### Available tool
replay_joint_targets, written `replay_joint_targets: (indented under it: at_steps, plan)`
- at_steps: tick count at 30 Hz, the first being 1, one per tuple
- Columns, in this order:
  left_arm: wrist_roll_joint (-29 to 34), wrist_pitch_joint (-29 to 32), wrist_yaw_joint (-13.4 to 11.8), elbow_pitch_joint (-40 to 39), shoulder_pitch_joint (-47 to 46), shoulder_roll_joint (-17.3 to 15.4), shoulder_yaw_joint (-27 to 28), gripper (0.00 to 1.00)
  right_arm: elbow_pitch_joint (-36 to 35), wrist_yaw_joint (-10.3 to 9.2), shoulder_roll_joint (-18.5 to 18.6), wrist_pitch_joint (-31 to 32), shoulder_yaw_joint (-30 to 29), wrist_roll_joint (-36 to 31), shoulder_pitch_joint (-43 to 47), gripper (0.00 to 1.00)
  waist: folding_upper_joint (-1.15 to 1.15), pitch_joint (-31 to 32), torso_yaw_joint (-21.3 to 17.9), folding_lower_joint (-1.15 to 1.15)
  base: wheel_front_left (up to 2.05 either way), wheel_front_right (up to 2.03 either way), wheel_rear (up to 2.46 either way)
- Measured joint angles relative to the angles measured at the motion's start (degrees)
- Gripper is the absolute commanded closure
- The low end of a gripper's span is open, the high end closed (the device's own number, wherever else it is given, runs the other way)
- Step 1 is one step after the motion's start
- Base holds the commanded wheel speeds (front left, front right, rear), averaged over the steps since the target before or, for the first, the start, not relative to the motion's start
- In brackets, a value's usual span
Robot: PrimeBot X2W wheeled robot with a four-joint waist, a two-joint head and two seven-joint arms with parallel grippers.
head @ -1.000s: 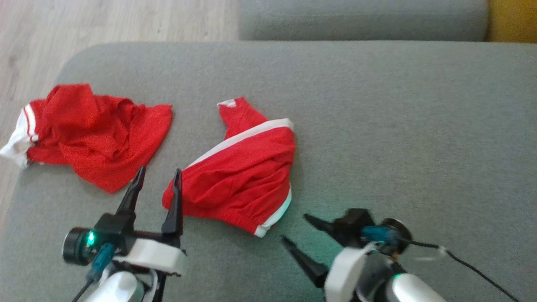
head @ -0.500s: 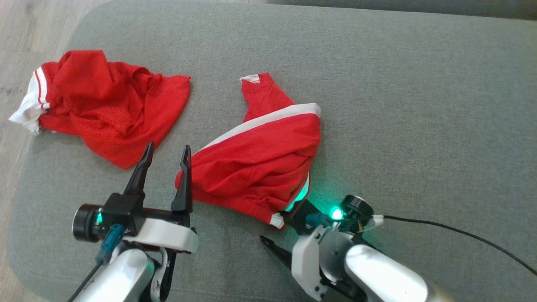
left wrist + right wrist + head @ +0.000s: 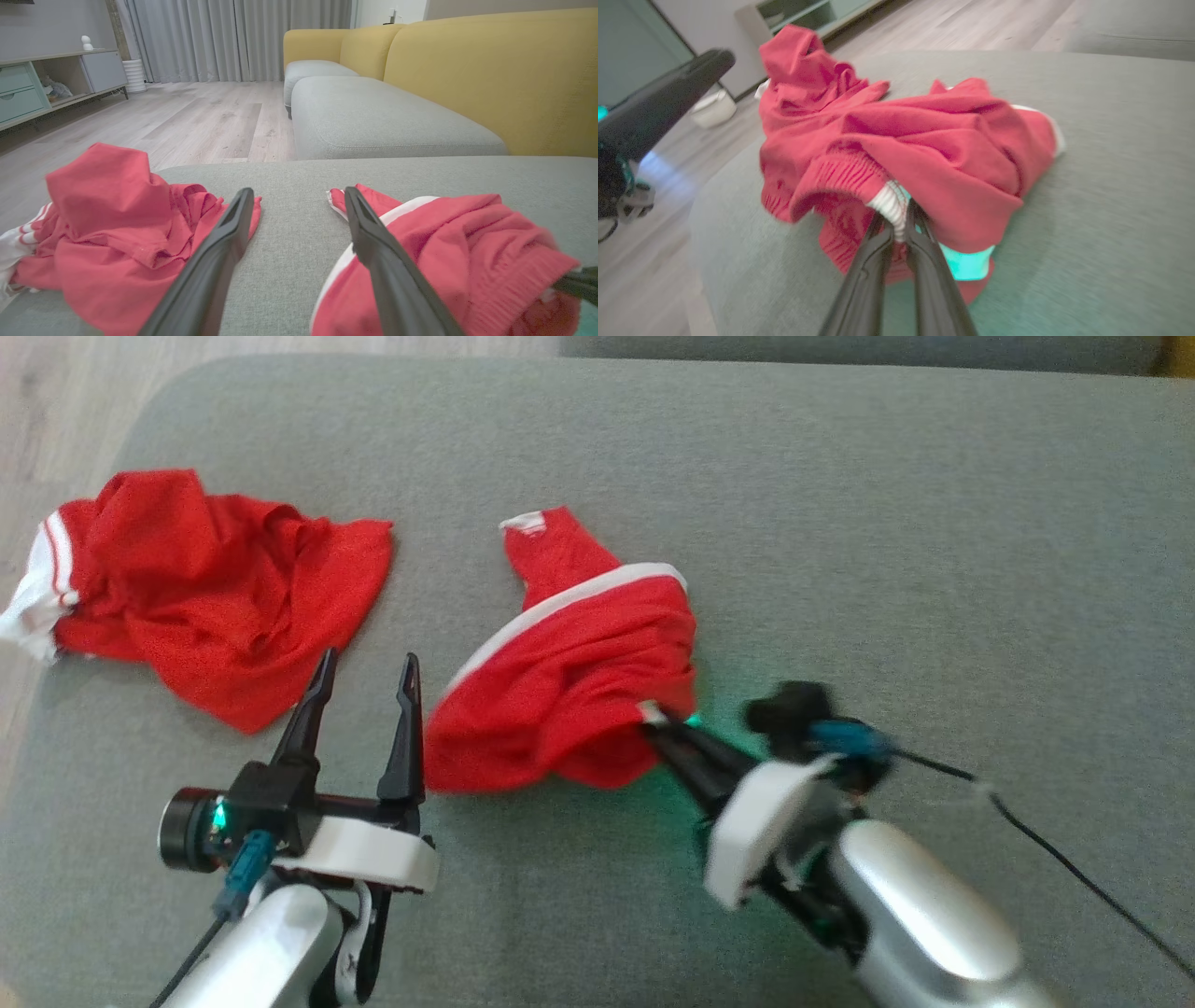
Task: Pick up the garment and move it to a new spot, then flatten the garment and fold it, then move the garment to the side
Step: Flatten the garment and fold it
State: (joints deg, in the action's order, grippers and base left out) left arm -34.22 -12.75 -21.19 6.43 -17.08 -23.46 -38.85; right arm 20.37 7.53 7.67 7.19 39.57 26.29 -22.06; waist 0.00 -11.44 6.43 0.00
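Clearly, right gripper [image 3: 899, 213] pinching garment [image 3: 948, 140], ribbed hem

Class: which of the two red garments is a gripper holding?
The middle garment, pinched at its white-trimmed hem by the right gripper; the left garment lies ungripped.

A mustard-yellow fabric sofa [image 3: 467, 70] with grey seat cushions [image 3: 383, 121] stands on pale wood-plank floor [image 3: 187, 116]; grey pleated curtains [image 3: 233, 37] (fully drawn) hang behind.
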Motion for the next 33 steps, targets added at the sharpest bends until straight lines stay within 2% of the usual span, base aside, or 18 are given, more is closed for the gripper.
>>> replay_joint_targets:
  at_steps: [4,8,12,13,14,15,19,22,27,33]
  plan:
    - [0.0,0.0,-0.1,-0.1,0.1,-0.5,0.0,0.00,-1.7,0.00,-0.5,-0.1,-13.0,1.5,7.3,1.00,0.00,0.7,-1.8,0.00,0.00,0.00,0.00]
    - [0.0,0.1,-0.4,-0.3,0.1,-0.8,0.1,0.00,-1.8,0.00,-3.1,-0.1,-27.7,4.4,14.9,1.00,0.00,1.1,-3.4,0.00,0.00,0.00,0.00]
    - [0.0,0.1,-0.6,-0.7,0.6,-1.2,0.2,0.00,-1.1,0.00,-4.4,-0.2,-35.8,5.0,17.7,1.00,0.00,1.1,-4.6,0.00,0.00,0.00,0.00]
    - [0.0,0.2,-0.7,-0.9,0.9,-1.3,0.3,0.00,-0.9,0.00,-4.4,-0.2,-37.6,5.1,18.0,0.76,0.00,1.1,-5.0,0.00,0.00,0.00,0.00]
    - [0.0,0.2,-1.0,-1.0,1.1,-1.3,0.3,0.00,-0.6,0.00,-4.5,-0.3,-39.0,5.1,18.0,0.05,0.00,1.0,-5.5,0.00,0.00,0.00,0.00]
    - [0.0,0.2,-1.1,-1.0,1.2,-1.3,0.3,0.00,-0.5,0.00,-4.5,-0.7,-40.1,4.9,17.9,0.00,0.00,1.0,-5.9,0.00,0.00,0.00,0.00]
    - [0.0,0.6,-1.5,-1.2,1.2,-1.5,0.3,0.00,-0.6,0.00,-4.8,-1.7,-42.6,2.8,17.8,0.00,0.00,0.8,-7.1,0.00,0.00,0.00,0.00]
    - [0.0,0.6,-1.6,-1.2,1.2,-1.5,0.3,0.00,-2.2,0.00,-4.3,-4.0,-44.2,-2.4,17.9,0.00,0.00,0.8,-7.5,0.00,0.00,0.00,0.00]
    - [0.0,0.6,-2.0,-1.2,1.2,-1.5,0.3,0.00,-9.0,0.00,-1.2,-9.1,-48.3,-12.2,17.9,0.00,0.00,1.3,-7.6,0.00,0.00,0.00,0.00]
    - [0.0,0.6,-2.4,-1.2,1.2,-1.6,0.3,0.00,-16.4,0.00,-1.2,-7.0,-46.8,-15.8,18.0,0.00,0.00,2.4,-7.7,0.00,0.00,0.00,0.00]
